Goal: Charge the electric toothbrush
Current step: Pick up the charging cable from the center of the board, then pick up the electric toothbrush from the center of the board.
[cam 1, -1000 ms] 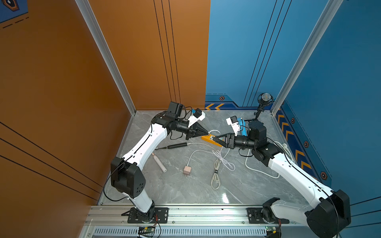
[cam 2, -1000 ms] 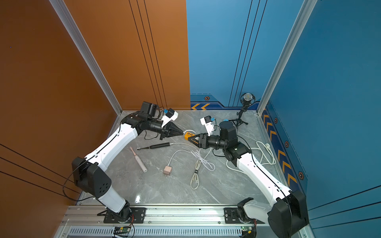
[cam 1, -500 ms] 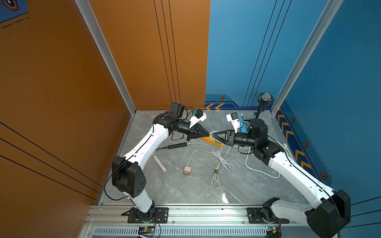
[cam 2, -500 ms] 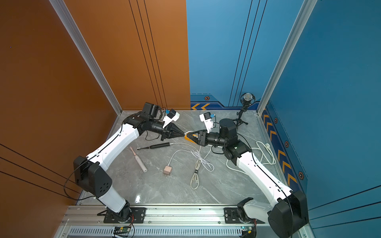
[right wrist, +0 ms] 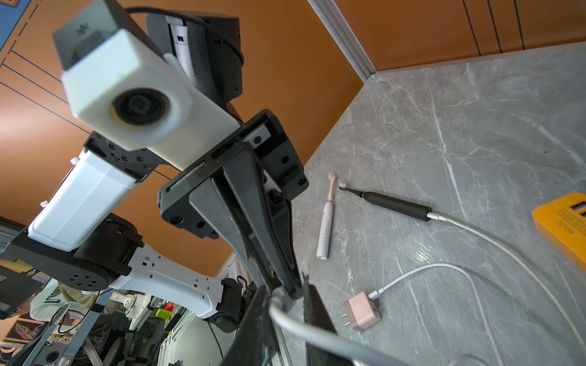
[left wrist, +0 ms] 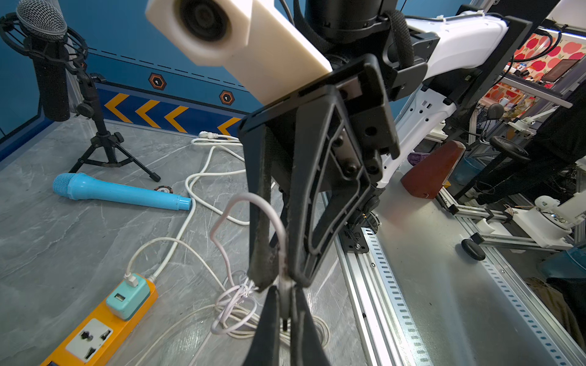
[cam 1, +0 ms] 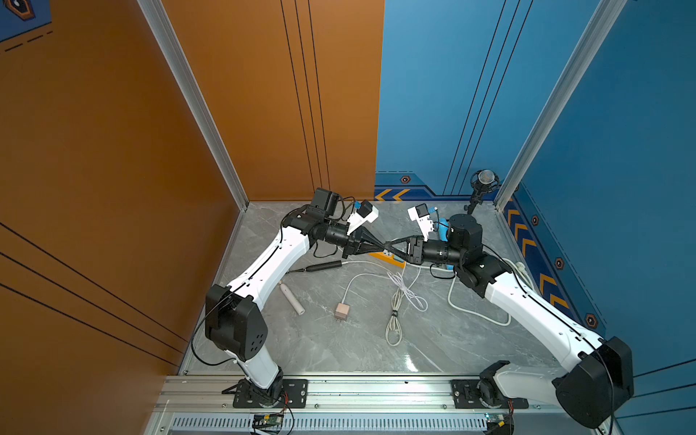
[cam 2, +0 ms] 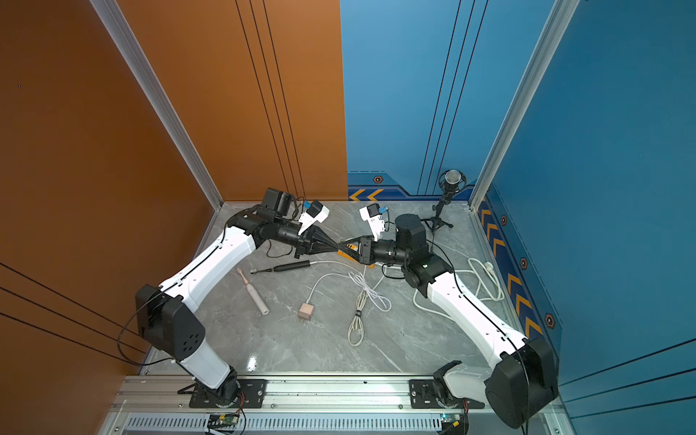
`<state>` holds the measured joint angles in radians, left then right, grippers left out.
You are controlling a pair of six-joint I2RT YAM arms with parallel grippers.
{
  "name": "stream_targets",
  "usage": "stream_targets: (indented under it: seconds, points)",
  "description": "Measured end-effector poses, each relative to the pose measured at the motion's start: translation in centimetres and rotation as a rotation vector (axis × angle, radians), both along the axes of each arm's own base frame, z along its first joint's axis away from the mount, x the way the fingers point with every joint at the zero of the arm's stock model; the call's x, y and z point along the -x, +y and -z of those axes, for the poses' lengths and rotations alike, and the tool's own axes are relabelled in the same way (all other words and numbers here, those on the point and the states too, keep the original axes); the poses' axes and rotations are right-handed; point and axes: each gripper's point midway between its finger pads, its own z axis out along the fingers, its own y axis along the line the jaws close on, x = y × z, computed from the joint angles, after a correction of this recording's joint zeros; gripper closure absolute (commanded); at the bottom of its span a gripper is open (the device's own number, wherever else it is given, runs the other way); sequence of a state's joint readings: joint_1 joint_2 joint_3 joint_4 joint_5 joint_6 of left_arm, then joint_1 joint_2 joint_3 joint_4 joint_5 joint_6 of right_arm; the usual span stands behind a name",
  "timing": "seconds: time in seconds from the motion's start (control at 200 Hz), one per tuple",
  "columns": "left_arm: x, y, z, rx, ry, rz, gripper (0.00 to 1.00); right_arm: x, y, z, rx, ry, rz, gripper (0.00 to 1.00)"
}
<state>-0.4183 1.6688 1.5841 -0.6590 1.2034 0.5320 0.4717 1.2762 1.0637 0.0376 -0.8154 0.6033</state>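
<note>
My left gripper [cam 1: 381,247] and right gripper [cam 1: 392,249] meet tip to tip above the orange power strip [left wrist: 104,329]. The left gripper [left wrist: 285,293] is shut on the plug end of a thin white cable [left wrist: 244,202]. The right gripper [right wrist: 283,293] has its jaws drawn in on that same cable just behind the plug. A black toothbrush [cam 1: 320,266] lies on the table left of the strip with a white cable in its base. A pink-and-white toothbrush [cam 1: 292,297] lies loose nearer the left arm. A pink wall adapter [cam 1: 342,312] with its own cable sits mid-table.
A teal charger [left wrist: 126,296] is plugged into the strip. A tied cable bundle [cam 1: 394,312] and a thick white cord [cam 1: 478,309] lie on the table. A blue microphone [left wrist: 120,193] and a black microphone on a tripod [cam 1: 484,180] sit at the back right.
The right gripper has moved left up to the left gripper's tips, and its jaws have narrowed onto the cable. The left gripper has stayed shut on the plug and barely moved.
</note>
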Motion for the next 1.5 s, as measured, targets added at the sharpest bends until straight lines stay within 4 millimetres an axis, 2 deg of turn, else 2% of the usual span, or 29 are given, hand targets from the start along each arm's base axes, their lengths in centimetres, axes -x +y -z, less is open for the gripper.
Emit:
stream_targets:
  seconds: [0.23,0.265,0.35,0.39,0.495,0.601,0.666,0.716,0.811,0.871,0.931,1.006,1.076,1.141,1.271,1.346,1.421,1.501]
  points:
    - [0.1,0.0,0.1,0.000,0.015,0.003,1.00,0.1,0.1,-0.1,0.002,-0.012,-0.007,1.00]
    - [0.1,0.0,0.1,0.001,0.015,0.003,0.99,0.1,0.1,-0.1,0.002,-0.012,-0.007,1.00]
    - [0.1,0.0,0.1,0.002,0.008,0.004,0.60,0.0,0.0,-0.1,0.005,-0.016,-0.003,1.00]
    - [0.2,-0.1,0.1,-0.001,0.012,0.003,0.48,-0.1,0.0,0.0,0.008,-0.020,0.004,1.00]
    - [-0.4,-0.2,0.9,-0.055,0.033,-0.048,0.29,-0.9,-0.4,0.0,0.023,-0.037,0.053,1.00]
    - [-2.7,0.8,2.6,-0.197,0.088,-0.244,0.31,-1.9,-1.3,0.3,0.060,-0.062,0.139,1.00]
    - [-4.6,2.8,3.4,-0.286,0.138,-0.444,0.33,-2.6,-2.1,0.3,0.085,-0.081,0.204,1.00]
    - [-5.7,5.3,3.9,-0.328,0.191,-0.617,0.36,-3.0,-2.7,0.4,0.101,-0.095,0.252,1.00]
    - [-6.5,13.0,6.3,-0.387,0.338,-1.000,0.40,-3.4,-3.9,0.6,0.126,-0.115,0.326,1.00]
    - [-5.8,18.8,8.8,-0.408,0.450,-1.246,0.43,-3.7,-4.4,0.7,0.139,-0.126,0.360,1.00]
    - [-4.3,23.7,11.7,-0.433,0.558,-1.457,0.44,-3.9,-4.6,0.7,0.151,-0.137,0.379,1.00]
    - [-1.9,27.6,15.4,-0.479,0.687,-1.647,0.45,-3.9,-4.7,0.8,0.159,-0.143,0.385,1.00]
    - [0.0,29.0,18.1,-0.527,0.786,-1.738,0.44,-3.9,-4.6,0.9,0.164,-0.147,0.383,1.00]
    - [0.8,29.4,19.6,-0.559,0.849,-1.779,0.42,-3.9,-4.5,1.1,0.170,-0.147,0.379,1.00]
    - [0.4,29.4,21.8,-0.612,0.945,-1.794,0.43,-4.1,-4.3,1.6,0.179,-0.137,0.375,1.00]
    - [-0.1,29.3,23.7,-0.660,1.010,-1.795,0.43,-4.1,-4.3,1.8,0.182,-0.133,0.375,1.00]
    - [0.2,29.3,25.5,-0.717,1.058,-1.801,0.44,-4.1,-4.3,2.0,0.189,-0.130,0.372,1.00]
    - [0.4,29.4,26.5,-0.754,1.078,-1.808,0.46,-3.9,-4.3,2.2,0.198,-0.123,0.369,1.00]
